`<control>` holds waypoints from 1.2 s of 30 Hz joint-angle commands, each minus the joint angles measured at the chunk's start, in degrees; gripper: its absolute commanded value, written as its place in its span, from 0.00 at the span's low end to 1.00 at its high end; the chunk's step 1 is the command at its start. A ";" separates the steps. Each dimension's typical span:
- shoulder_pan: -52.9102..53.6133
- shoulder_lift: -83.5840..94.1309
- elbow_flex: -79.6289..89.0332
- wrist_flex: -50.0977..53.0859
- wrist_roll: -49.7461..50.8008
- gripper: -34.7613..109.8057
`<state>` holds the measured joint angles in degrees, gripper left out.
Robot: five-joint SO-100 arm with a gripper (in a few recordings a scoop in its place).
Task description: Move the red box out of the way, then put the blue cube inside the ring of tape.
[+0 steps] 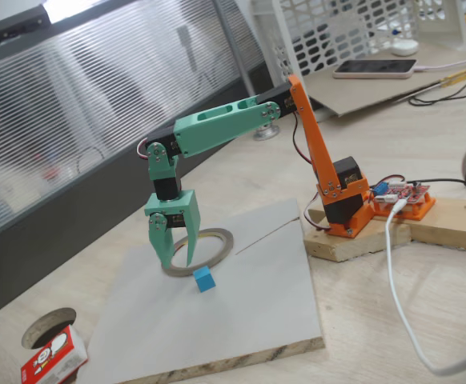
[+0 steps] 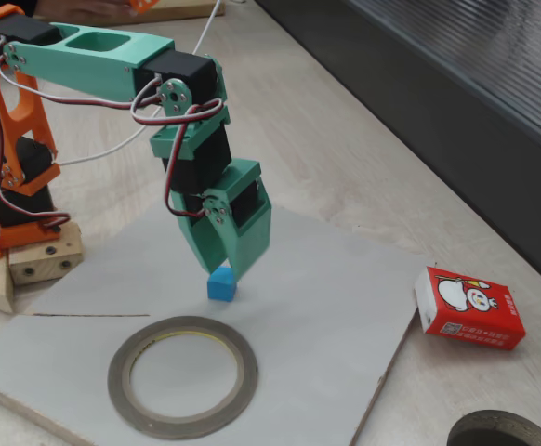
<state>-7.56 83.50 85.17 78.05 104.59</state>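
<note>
The tiny blue cube (image 1: 205, 278) (image 2: 221, 283) rests on the grey board. My green gripper (image 1: 179, 263) (image 2: 224, 270) points down right beside it, open, with nothing between its fingers; the tips hang just above and next to the cube. The ring of tape (image 1: 202, 250) (image 2: 182, 374) lies flat on the board close to the cube, its hollow centre bare. The red box (image 1: 53, 362) (image 2: 468, 307), with its white cartoon face up, lies off the board on the wooden table, well away from the gripper.
The grey board (image 1: 241, 312) (image 2: 336, 307) lies on a wooden table. A round dark hole (image 1: 47, 328) (image 2: 498, 432) is cut in the table near the red box. The orange arm base (image 1: 345, 204) (image 2: 15, 186) stands on wooden blocks, with cables and a phone (image 1: 375, 69) behind it.
</note>
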 commanded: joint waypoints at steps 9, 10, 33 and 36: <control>-0.62 2.81 0.53 11.78 1.14 0.70; -0.62 2.81 0.35 11.69 1.14 0.70; -0.70 1.85 0.70 12.30 0.88 0.70; -0.70 1.76 0.70 12.30 0.79 0.70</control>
<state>-7.56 83.67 85.17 89.82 104.59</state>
